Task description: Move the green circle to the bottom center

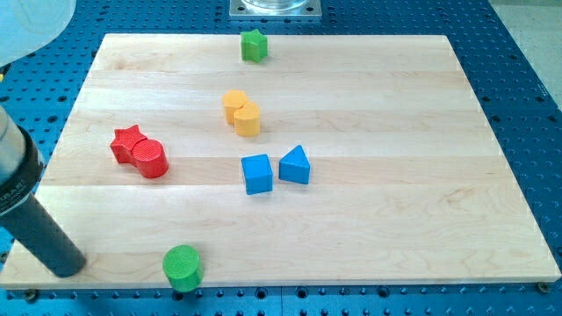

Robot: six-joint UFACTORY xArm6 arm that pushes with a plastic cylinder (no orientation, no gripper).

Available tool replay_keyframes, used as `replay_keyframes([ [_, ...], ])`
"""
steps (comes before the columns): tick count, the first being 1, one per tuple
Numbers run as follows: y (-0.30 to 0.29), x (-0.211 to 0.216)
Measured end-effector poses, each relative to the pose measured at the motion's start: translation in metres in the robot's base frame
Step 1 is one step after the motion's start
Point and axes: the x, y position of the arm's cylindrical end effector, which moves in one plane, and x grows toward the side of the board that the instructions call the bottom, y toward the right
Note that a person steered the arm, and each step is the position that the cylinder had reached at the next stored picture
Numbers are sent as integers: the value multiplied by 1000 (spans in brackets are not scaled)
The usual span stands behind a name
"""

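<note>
The green circle (183,267) is a short green cylinder at the view's bottom edge of the wooden board (395,228), left of centre. My dark rod comes in from the view's left, and my tip (68,266) rests on the board near the bottom left corner. The tip is to the left of the green circle, well apart from it.
A green star (254,45) sits at the top edge. A yellow hexagon (234,103) and yellow heart (248,118) touch near the centre. A red star (128,142) touches a red cylinder (152,160) at left. A blue cube (257,173) and blue triangle (295,166) lie mid-board.
</note>
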Motion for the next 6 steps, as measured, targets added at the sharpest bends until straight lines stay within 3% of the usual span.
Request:
replay_keyframes([
  [6, 19, 10],
])
